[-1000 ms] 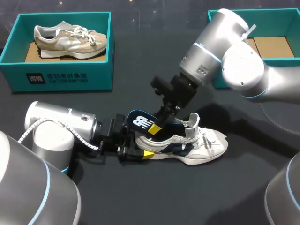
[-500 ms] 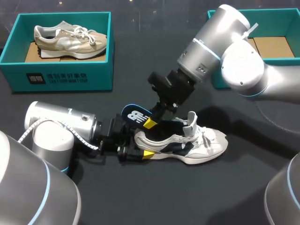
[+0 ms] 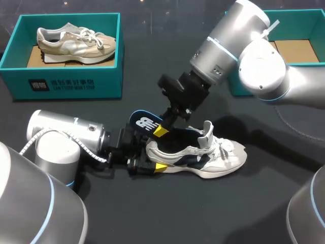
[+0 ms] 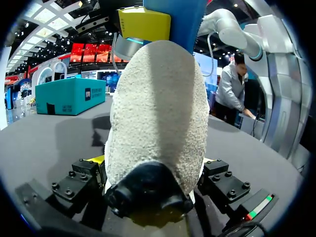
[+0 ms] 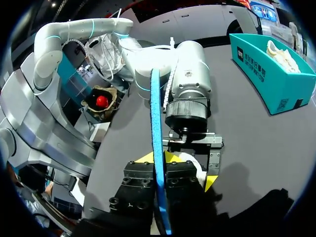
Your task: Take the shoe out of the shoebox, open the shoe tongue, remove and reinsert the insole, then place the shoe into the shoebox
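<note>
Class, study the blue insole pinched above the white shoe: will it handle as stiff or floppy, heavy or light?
The insole looks thin edge-on in the right gripper, so probably light. It stands nearly straight beyond the pinch, so likely springy rather than limp. It may bend if pushed against the shoe.

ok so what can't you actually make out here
Front end of the insole: head view, behind the right tool and white shoe.
Toe and laces of the shoe: left wrist view, its heel fills the picture.
Left part of the right shoebox: head view, right arm covers it.
</note>
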Robot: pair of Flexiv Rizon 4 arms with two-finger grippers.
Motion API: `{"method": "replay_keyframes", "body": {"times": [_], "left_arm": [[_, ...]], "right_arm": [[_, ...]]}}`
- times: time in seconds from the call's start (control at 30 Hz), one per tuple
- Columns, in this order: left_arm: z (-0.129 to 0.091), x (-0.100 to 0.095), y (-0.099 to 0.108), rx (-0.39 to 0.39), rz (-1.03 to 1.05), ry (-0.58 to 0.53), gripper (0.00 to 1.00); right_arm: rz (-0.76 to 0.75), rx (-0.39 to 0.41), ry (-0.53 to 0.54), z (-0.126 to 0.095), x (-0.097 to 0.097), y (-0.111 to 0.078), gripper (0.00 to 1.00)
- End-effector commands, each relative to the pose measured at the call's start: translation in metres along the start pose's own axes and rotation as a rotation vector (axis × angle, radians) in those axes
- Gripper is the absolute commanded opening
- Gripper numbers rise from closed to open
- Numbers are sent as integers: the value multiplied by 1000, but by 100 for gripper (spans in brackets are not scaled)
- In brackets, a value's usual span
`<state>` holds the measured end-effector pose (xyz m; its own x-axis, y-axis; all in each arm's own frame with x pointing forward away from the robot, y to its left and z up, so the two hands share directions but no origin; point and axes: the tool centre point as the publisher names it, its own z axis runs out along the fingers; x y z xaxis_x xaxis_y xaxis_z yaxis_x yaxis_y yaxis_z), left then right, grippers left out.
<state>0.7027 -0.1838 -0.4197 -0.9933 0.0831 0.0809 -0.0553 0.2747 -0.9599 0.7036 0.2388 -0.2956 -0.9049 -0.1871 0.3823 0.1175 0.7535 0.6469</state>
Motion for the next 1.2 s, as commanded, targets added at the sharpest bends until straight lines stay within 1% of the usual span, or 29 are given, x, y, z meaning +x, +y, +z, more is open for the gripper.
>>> {"method": "replay_keyframes", "body": {"times": [0.03, 0.07, 0.1, 0.13, 0.17, 0.2, 0.23, 0.27, 0.3, 0.8, 0.83, 0.9, 0.97, 1.0, 1.07, 1.17, 1.2], "left_arm": [[0, -1, 3, -3, 0, 1, 0], [0, -1, 3, -3, 0, 1, 0], [0, -1, 3, -3, 0, 1, 0], [0, -1, 3, -3, 0, 1, 0], [0, -1, 3, -3, 0, 1, 0], [0, -1, 3, -3, 0, 1, 0], [0, -1, 3, -3, 0, 1, 0], [0, -1, 3, -3, 0, 1, 0], [0, -1, 3, -3, 0, 1, 0], [0, -1, 3, -3, 0, 1, 0], [0, -1, 3, -3, 0, 1, 0], [0, -1, 3, -3, 0, 1, 0], [0, -1, 3, -3, 0, 1, 0], [0, -1, 3, -3, 0, 1, 0], [0, -1, 3, -3, 0, 1, 0], [0, -1, 3, -3, 0, 1, 0], [0, -1, 3, -3, 0, 1, 0]], "right_arm": [[-58, -15, -30, -14, 8, 23, 0], [-58, -31, -41, -19, 11, 27, 0], [-92, -77, -58, -24, 16, 31, 0], [-96, -85, -59, -30, 20, 36, 0], [-107, -108, -68, -34, 24, 40, 0], [-156, -160, -72, -40, 28, 45, 0], [-163, -175, -70, -45, 31, 49, 0], [-168, -209, -62, -50, 34, 54, 0], [-206, -249, -54, -56, 37, 58, 0], [-206, -249, -54, -56, 37, 58, 0], [-206, -250, -64, -61, 42, 62, 0], [-239, -301, -97, -72, 54, 66, 0], [-250, -315, -107, -80, 67, 71, 0], [-272, -353, -113, -84, 74, 71, 0], [-266, -364, -117, -91, 85, 72, 0], [-289, -440, -118, -102, 103, 68, 0], [-311, -485, -117, -105, 109, 65, 0]]}}
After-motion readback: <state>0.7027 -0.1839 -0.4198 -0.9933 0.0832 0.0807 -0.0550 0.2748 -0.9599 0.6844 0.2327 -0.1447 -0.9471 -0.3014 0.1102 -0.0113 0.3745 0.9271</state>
